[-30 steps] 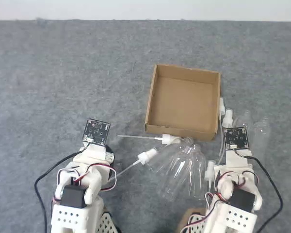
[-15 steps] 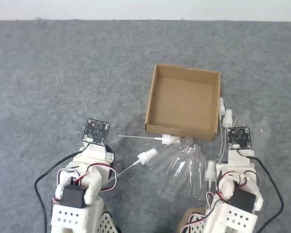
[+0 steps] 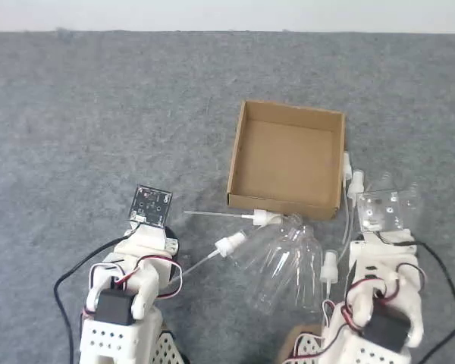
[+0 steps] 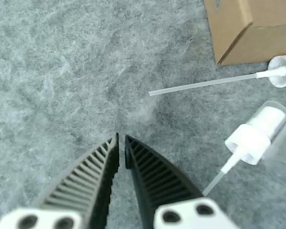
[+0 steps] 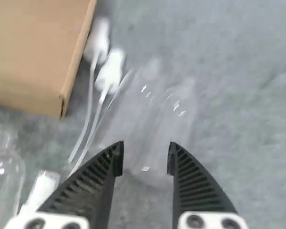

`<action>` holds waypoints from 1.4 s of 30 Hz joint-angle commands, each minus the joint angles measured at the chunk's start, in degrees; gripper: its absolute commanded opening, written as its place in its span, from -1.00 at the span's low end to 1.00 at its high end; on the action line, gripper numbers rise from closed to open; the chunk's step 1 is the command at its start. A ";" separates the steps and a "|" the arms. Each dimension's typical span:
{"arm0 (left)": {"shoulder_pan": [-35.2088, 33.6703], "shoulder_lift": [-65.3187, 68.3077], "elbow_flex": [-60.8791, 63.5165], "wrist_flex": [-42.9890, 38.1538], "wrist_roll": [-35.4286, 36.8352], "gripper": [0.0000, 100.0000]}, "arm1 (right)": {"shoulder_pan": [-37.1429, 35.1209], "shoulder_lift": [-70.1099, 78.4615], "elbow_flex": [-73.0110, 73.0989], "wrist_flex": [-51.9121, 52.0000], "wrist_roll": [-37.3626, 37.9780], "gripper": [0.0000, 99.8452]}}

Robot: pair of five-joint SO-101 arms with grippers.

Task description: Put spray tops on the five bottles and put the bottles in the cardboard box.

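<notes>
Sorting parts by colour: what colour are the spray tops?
White spray tops, clearest in left wrist view.

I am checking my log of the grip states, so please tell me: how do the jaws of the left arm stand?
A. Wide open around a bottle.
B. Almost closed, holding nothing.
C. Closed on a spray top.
B: in the left wrist view the jaws nearly touch with nothing between them, above the grey mat, apart from the nearest spray top.

Left claw (image 4: 121,139) closed, right claw (image 5: 144,145) spread apart, both angled downward.
</notes>
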 commanded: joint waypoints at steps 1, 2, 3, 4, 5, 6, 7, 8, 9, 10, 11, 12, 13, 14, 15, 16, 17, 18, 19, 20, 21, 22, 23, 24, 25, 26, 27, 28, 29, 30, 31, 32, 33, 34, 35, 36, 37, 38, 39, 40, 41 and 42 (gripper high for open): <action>-0.18 0.18 -0.48 0.00 0.09 -0.97 | 2.59 9.19 -12.31 0.13 0.62 -0.77; -0.18 0.18 -0.48 0.00 0.09 -0.97 | 3.65 13.32 -14.77 -0.84 0.09 -0.76; -0.18 0.18 -0.48 0.00 0.09 -0.97 | 5.05 18.24 -17.32 -1.80 -0.44 -0.75; -0.18 0.18 -0.48 0.00 0.09 -0.97 | 6.37 23.43 -19.78 -2.95 -0.97 -0.74; -0.18 0.18 -0.48 0.00 0.09 -0.97 | 7.52 29.14 -22.33 -4.09 -0.97 -0.73; -0.18 0.18 -0.48 0.00 0.09 -0.97 | 8.57 34.59 -24.79 -5.14 -1.23 -0.73; -0.18 0.18 -0.48 0.00 0.09 -0.97 | 9.45 40.22 -27.34 -6.02 -1.23 -0.73; -0.18 0.18 -0.48 0.00 0.09 -0.97 | 10.24 45.67 -29.63 -6.81 -1.23 -0.73; -0.18 0.18 -0.48 0.00 0.09 -0.97 | 10.86 50.68 -31.82 -7.43 -1.14 -0.73; -0.18 0.18 -0.48 0.00 0.09 -0.97 | 11.30 55.60 -34.20 -7.87 -1.23 -0.73; -0.18 0.18 -0.48 0.00 0.09 -0.97 | 12.00 60.70 -36.66 -8.04 -1.23 -0.73; -0.18 0.18 -0.48 0.00 0.09 -0.97 | 12.79 65.27 -38.95 -8.13 -1.23 -0.73; -0.18 0.18 -0.48 0.00 0.09 -0.97 | 13.41 69.85 -41.23 -8.13 -1.32 -0.73; -0.18 0.18 -0.48 0.00 0.09 -0.97 | 13.85 73.98 -43.43 -8.13 -1.32 -0.73; -0.18 0.18 -0.48 0.00 0.09 -0.97 | 14.29 78.11 -45.54 -8.22 -1.41 -0.73; -0.18 0.18 -0.48 0.00 0.09 -0.97 | 14.55 81.80 -47.47 -8.22 -1.49 -0.73; -0.18 0.18 -0.48 0.00 0.09 -0.97 | 14.73 85.14 -49.32 -8.22 -2.02 -0.73; -0.18 0.18 -0.48 0.00 0.09 -0.97 | 14.73 88.22 -51.16 -8.22 -3.43 -0.73; -0.18 0.18 -0.48 0.00 0.09 -0.97 | 14.73 91.03 -52.92 -8.22 -4.66 -0.73; -0.18 0.18 -0.48 0.00 0.09 -0.97 | 14.64 93.05 -54.24 -8.22 -5.45 -0.71; -0.18 0.18 -0.48 0.00 0.09 -0.97 | 14.46 94.81 -55.38 -8.22 -6.07 -0.67; -0.18 0.18 -0.48 0.00 0.09 -0.97 | 14.29 95.96 -56.09 -8.13 -6.59 -0.63; -0.18 0.18 -0.48 0.00 0.09 -0.97 | 13.67 96.66 -56.53 -8.22 -7.12 -0.59; -0.18 0.18 -0.48 0.00 0.09 -0.97 | 13.05 97.01 -56.70 -8.22 -7.65 -0.56; -0.18 0.18 -0.48 0.00 0.09 -0.97 | 12.44 97.19 -56.70 -8.22 -8.00 -0.55; -0.18 0.18 -0.48 0.00 0.09 -0.97 | 11.65 97.36 -56.70 -8.22 -8.35 -0.54; -0.18 0.18 -0.48 0.00 0.09 -0.97 | 11.03 97.45 -56.70 -8.31 -9.05 -0.54; -0.18 0.18 -0.48 0.00 0.09 -0.97 | 10.51 97.45 -56.70 -8.31 -9.85 -0.54; -0.18 0.18 -0.48 0.00 0.09 -0.97 | 9.98 97.54 -56.70 -8.48 -10.64 -0.54; -0.18 0.18 -0.48 0.00 0.09 -0.97 | 9.45 97.54 -56.62 -9.45 -11.34 -0.54; -0.18 0.18 -0.48 0.00 0.09 -0.97 | 9.10 97.71 -56.44 -10.33 -12.22 -0.54; -0.18 0.18 -0.48 0.00 0.09 -0.97 | 8.84 97.89 -56.18 -11.12 -12.92 -0.54; -0.18 0.18 -0.48 0.00 0.09 -0.97 | 8.75 98.33 -55.91 -11.91 -13.36 -0.54; -0.18 0.18 -0.48 0.00 0.09 -0.97 | 8.75 99.12 -55.82 -12.53 -13.54 -0.54; -0.18 0.18 -0.48 0.00 0.09 -0.97 | 8.84 100.00 -55.74 -13.23 -13.54 -0.54; -0.18 0.18 -0.48 0.00 0.09 -0.97 | 9.10 101.23 -55.74 -14.11 -13.54 -0.54; -0.18 0.18 -0.48 0.00 0.09 -0.97 | 9.27 102.73 -55.74 -14.73 -13.54 -0.54; -0.18 0.18 -0.48 0.00 0.09 -0.97 | 9.27 104.22 -55.74 -15.43 -13.45 -0.54; -0.18 0.18 -0.48 0.00 0.09 -0.97 | 9.36 105.71 -55.74 -15.96 -13.45 -0.55; -0.18 0.18 -0.48 0.00 0.09 -0.97 | 9.63 106.95 -55.74 -16.40 -13.45 -0.55; -0.18 0.18 -0.48 0.00 0.09 -0.97 | 9.98 107.91 -55.82 -16.40 -13.45 -0.55; -0.18 0.18 -0.48 -0.09 0.00 -0.97 | 10.51 108.79 -55.82 -16.40 -13.45 -0.58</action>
